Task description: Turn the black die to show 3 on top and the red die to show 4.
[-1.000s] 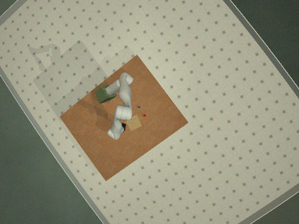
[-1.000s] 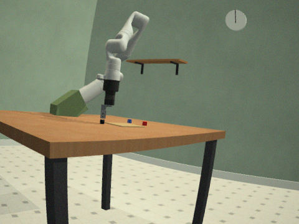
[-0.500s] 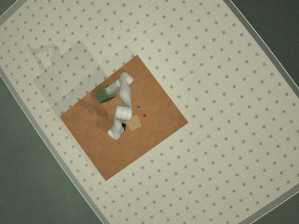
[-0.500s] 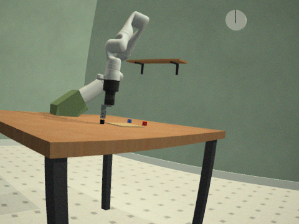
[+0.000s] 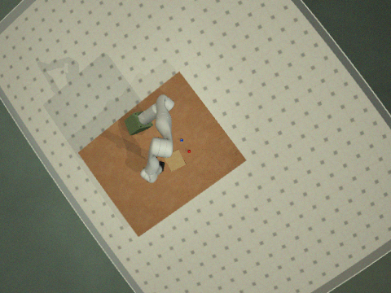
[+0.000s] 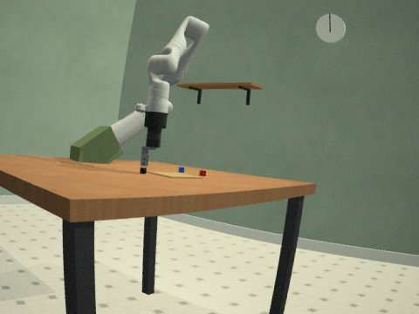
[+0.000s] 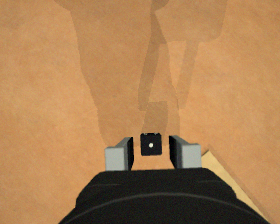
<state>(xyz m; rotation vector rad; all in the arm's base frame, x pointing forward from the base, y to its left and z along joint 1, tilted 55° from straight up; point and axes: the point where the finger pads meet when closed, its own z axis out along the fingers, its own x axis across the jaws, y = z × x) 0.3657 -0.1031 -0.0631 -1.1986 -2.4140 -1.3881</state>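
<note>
Black, with a single white pip facing my wrist camera, the black die point(image 7: 150, 144) sits on the wooden surface point(image 6: 109, 188) between my two grey fingers, with a sliver of gap showing on each side. My tool point(image 7: 151, 152) stands partly apart and clamps nothing; the fingers straddle the die without pressing it. From the exterior view the black die point(image 6: 143, 170) rests flat on the bare wood just off the near end of the tan mat point(image 6: 179, 174), not on it, and my tool point(image 6: 144, 157) hangs straight down over it. A corner of the mat point(image 7: 227, 172) shows at the lower right of my wrist view, close beside my right finger. Past the mat, the blue die point(image 6: 181, 169) sits near its far edge and the red die point(image 6: 202, 173) lies just beyond its right end; from above, the blue die point(image 5: 182, 140) and red die point(image 5: 189, 151) both lie off the mat point(image 5: 176, 160), near one another but apart. My white arm point(image 6: 166, 72) rises from a green base point(image 6: 93, 146) at the back of the surface. Their top faces are too small for me to read.
</note>
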